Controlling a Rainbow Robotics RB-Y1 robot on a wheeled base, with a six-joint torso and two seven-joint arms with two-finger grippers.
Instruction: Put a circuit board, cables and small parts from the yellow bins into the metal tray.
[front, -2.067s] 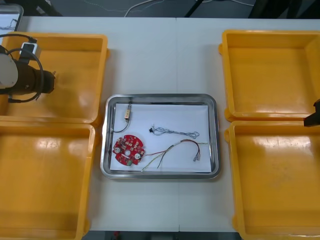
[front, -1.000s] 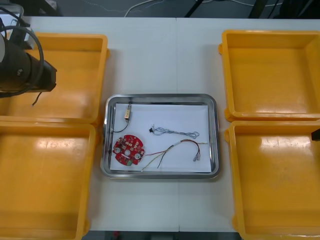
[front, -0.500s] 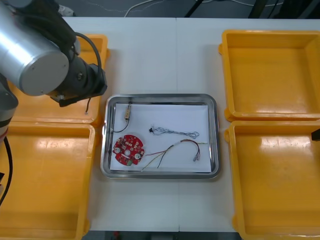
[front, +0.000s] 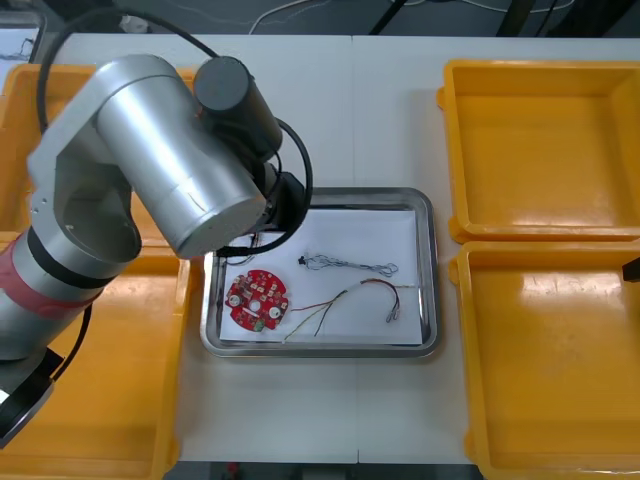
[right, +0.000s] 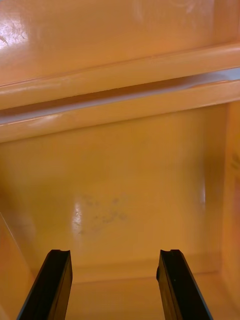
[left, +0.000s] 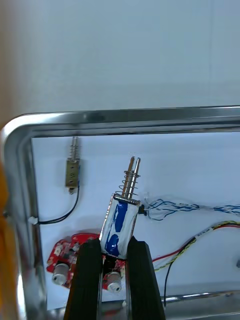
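Tray (front: 425, 262) sits mid-tabletop (front: 330, 110) between the bins (front: 540, 150). It is white inside and holds the board (front: 258, 298) at its near left, the blue-and-white cable (front: 350, 265) across its middle and the red-and-yellow cable (front: 360, 292) just nearer. Half a second ago the left arm (front: 170, 170) hung over the far-left bin (front: 15, 120), just short of the tray; now it has swung right and covers the tray's far-left corner.

In the left wrist view the left gripper (left: 115, 246) hangs above the tray (left: 125, 116). Its fingers (left: 90, 280) pinch a small part (left: 120, 220), wrapped blue and white, with a spring and pin at its free end, slightly tilted. Beneath it lie the board (left: 62, 252) and both cables (left: 200, 207). A second part (left: 73, 170), trailing a black cable, lies near the tray's far-left corner.

The right gripper (right: 114, 260) stays parked at the right edge, fingers spread, above the bare floor of a right bin (right: 125, 175).
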